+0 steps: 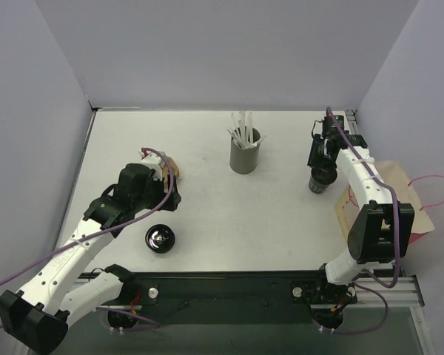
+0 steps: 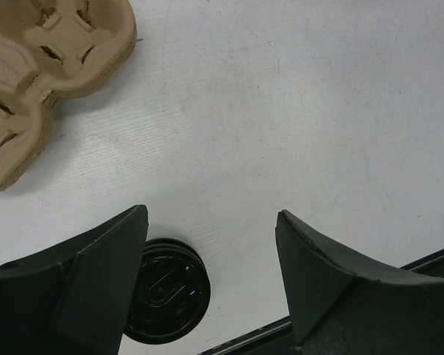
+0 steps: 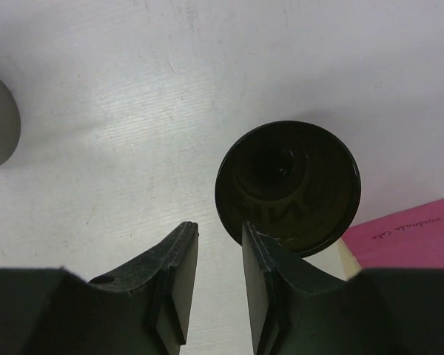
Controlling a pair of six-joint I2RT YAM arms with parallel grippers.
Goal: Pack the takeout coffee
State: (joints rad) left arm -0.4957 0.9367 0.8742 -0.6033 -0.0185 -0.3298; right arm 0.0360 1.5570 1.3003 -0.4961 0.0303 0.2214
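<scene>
While the takeout coffee (image 1: 322, 180) stands uncapped near the right edge of the tabletop (image 1: 229, 207), toward the far right corner, packing is judged barely begun.

- Takeout coffee: upright, dark, open at the top. It sits in no carrier and no bag.
- Right end effector (image 1: 320, 151): poised just over the cup, fingers drawn to a narrow gap with nothing between them. Whether one finger brushes the cup's near rim is unclear from the wrist view.
- Left end effector (image 2: 211, 251): fingers wide apart, holding nothing, near the left edge.
- Cardboard cup carrier (image 2: 44, 59): left half of the tabletop, just beyond the left end effector. The sockets in view are unfilled.
- Black lid (image 1: 160, 238): loose and flat, toward the near left corner, well apart from the cup.
- Grey straw holder (image 1: 245, 154): far middle, with white straws standing in it.
- Paper bag (image 1: 399, 196): lies at the right edge, beside the cup.

Outstanding, by judgement: grasping the cup, capping it, seating it in the carrier, and possibly bagging it.
</scene>
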